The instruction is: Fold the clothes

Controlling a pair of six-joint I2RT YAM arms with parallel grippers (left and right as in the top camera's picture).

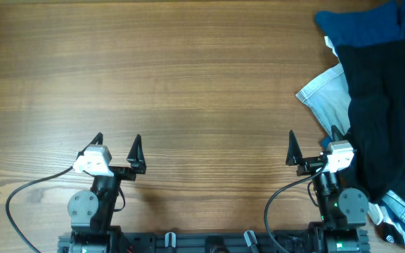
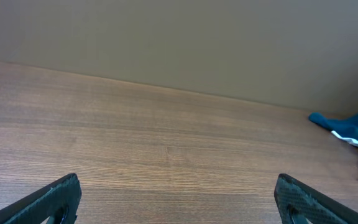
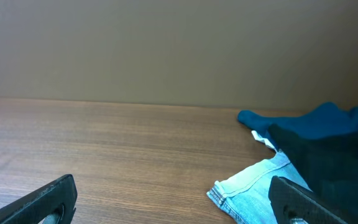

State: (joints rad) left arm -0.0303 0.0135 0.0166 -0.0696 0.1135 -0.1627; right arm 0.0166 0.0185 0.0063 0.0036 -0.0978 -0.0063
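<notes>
The black shorts (image 1: 389,112) lie in a heap at the table's right edge, on top of other clothes; they also show dark at the right of the right wrist view (image 3: 334,158). My left gripper (image 1: 117,150) is open and empty near the front left, far from the shorts. My right gripper (image 1: 313,145) is open and empty near the front right, its right finger just beside the clothes pile. In the left wrist view the jaws (image 2: 179,202) stand wide over bare wood; in the right wrist view they stand wide too, but the right jaw is in front of the clothes.
A light-blue denim garment (image 1: 325,95) sticks out from under the shorts toward the left, also in the right wrist view (image 3: 253,186). A royal-blue cloth (image 1: 364,21) lies at the back right corner. The wooden table (image 1: 153,77) spreads left of the pile.
</notes>
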